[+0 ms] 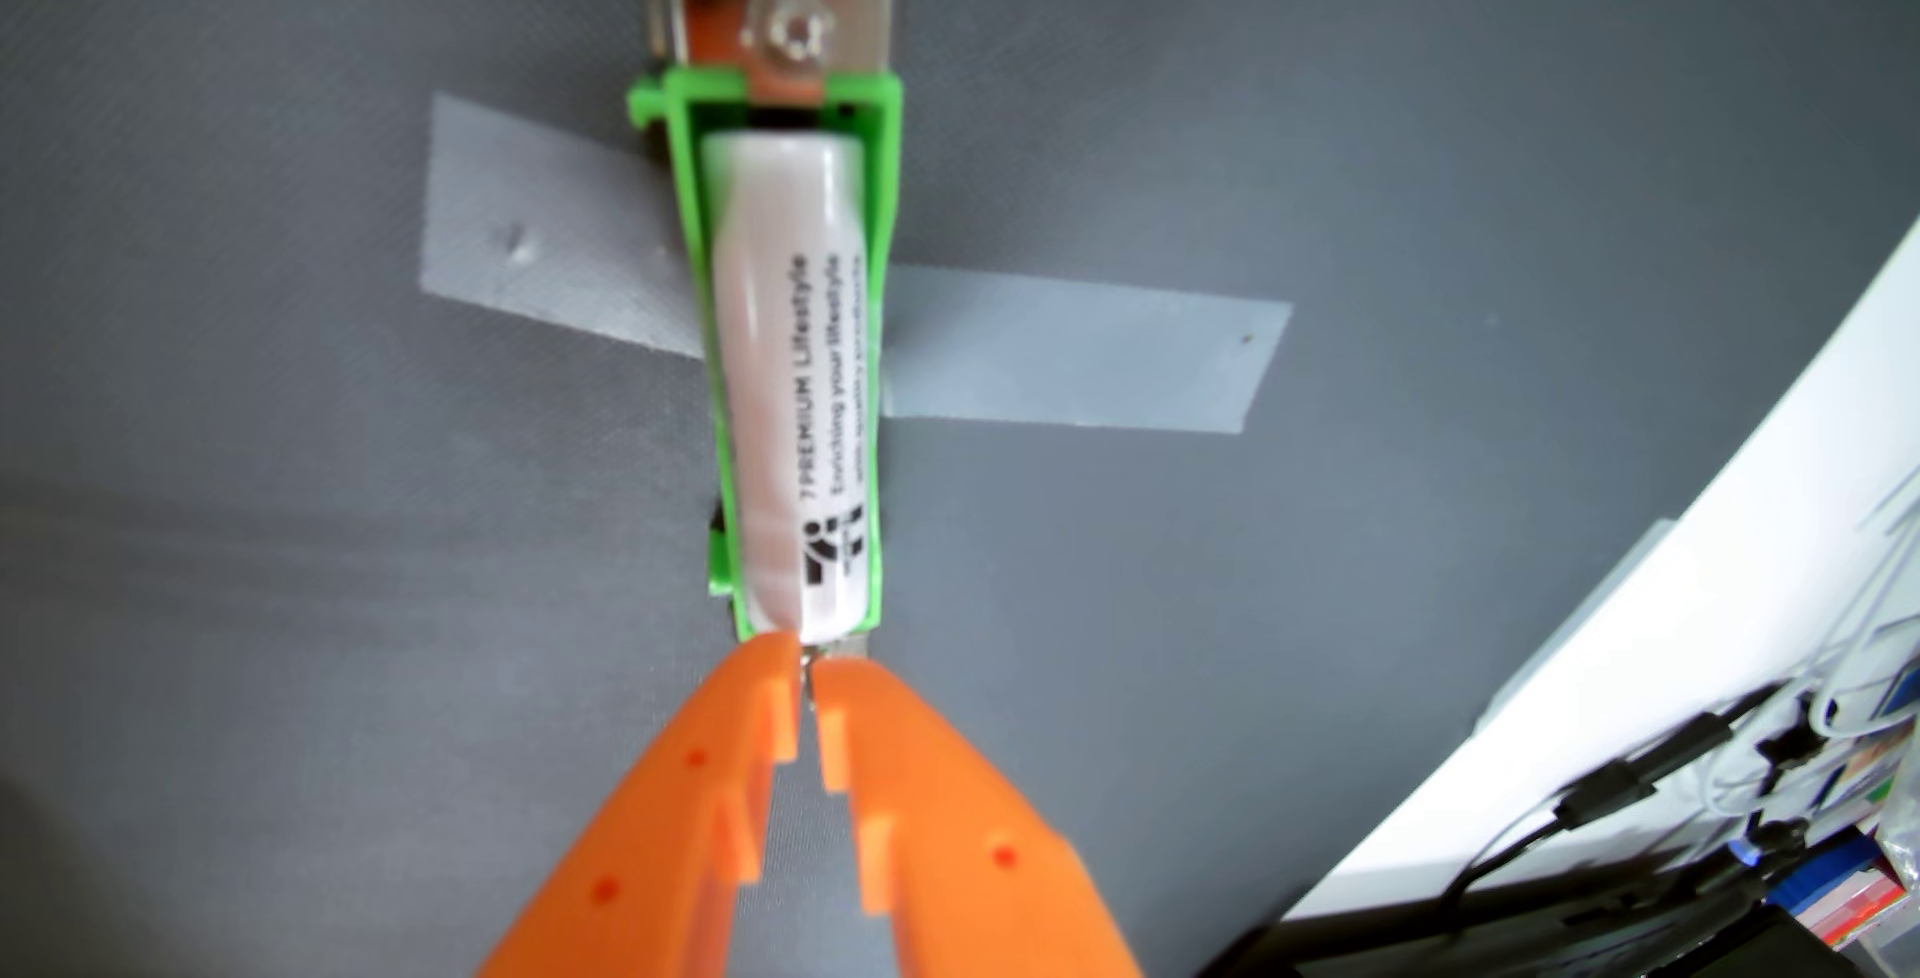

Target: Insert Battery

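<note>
The battery (795,386) already lies lengthwise in the green holder (891,210), which runs from twelve o'clock down toward the middle of the wrist view. So the step in hand looks like the last seating push rather than any carrying. The orange gripper (808,672) comes up from six o'clock with its two tips drawn almost together, only a sliver between them. They sit right at the battery's near end, seemingly touching it or the small metal tab there; I can't tell whether they pinch anything.

The far end of the battery stops just short of the metal contact (790,28) at twelve o'clock, with a dark gap between. The next move, I'd judge, calls for a gentle nudge along the holder's length, or simply letting go and backing away.

Grey tape (1081,355) crosses under the holder from nine to three o'clock, pinning it to the dark mat (260,625). The holder has nothing else in it.
</note>
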